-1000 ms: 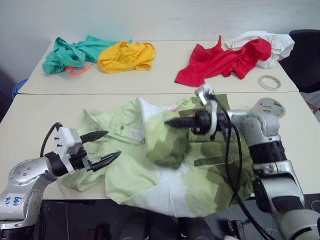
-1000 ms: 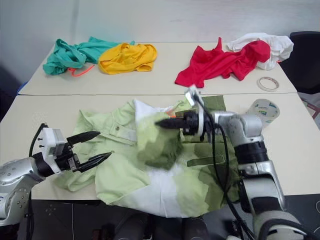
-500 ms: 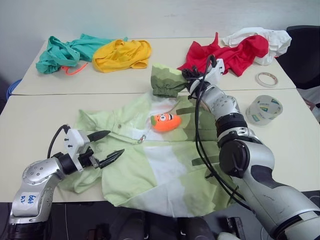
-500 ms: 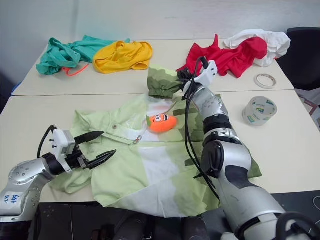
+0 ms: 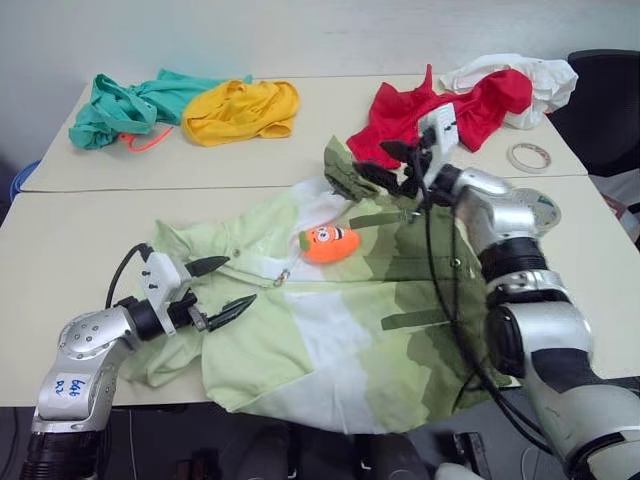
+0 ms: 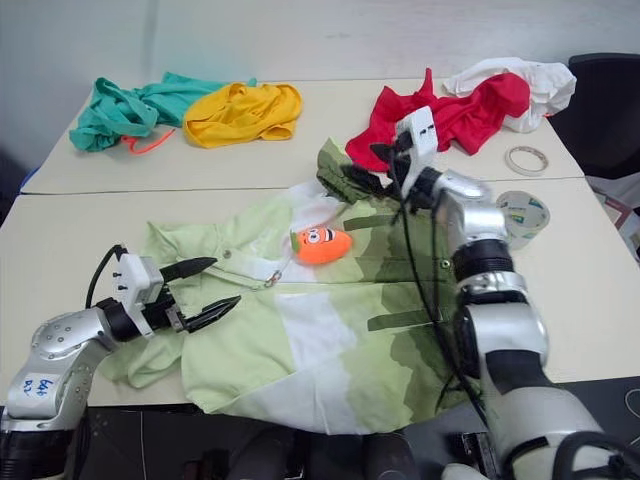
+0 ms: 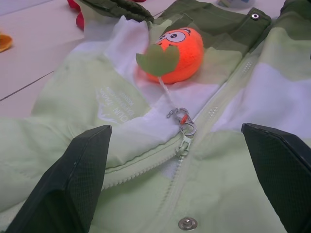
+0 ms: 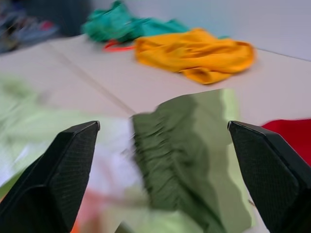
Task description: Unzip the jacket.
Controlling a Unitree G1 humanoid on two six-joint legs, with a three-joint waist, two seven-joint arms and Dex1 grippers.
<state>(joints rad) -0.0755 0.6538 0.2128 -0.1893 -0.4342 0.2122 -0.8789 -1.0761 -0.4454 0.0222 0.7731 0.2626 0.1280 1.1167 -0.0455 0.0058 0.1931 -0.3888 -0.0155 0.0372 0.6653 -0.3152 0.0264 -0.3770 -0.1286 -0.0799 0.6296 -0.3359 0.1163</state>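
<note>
We find the jacket (image 5: 340, 300) spread flat on the near table (image 5: 60, 250), front side up, its near side hanging over the near edge. An orange plush charm (image 5: 330, 243) lies on the chest, tied by a thin cord to the zipper pull (image 7: 185, 130), which sits near the collar end of the closed zipper. The left gripper (image 5: 218, 290) hovers at the jacket's left side, just beside the zipper pull, fingers spread apart and holding nothing. The right gripper (image 6: 365, 168) is at the far edge of the jacket, fingers wide apart, with the dark olive elastic cuff (image 8: 170, 160) lying between and beneath them, not clamped. A red garment (image 5: 440, 115), yellow garment (image 5: 240, 108) and teal garment (image 5: 130, 105) lie on the far table.
</note>
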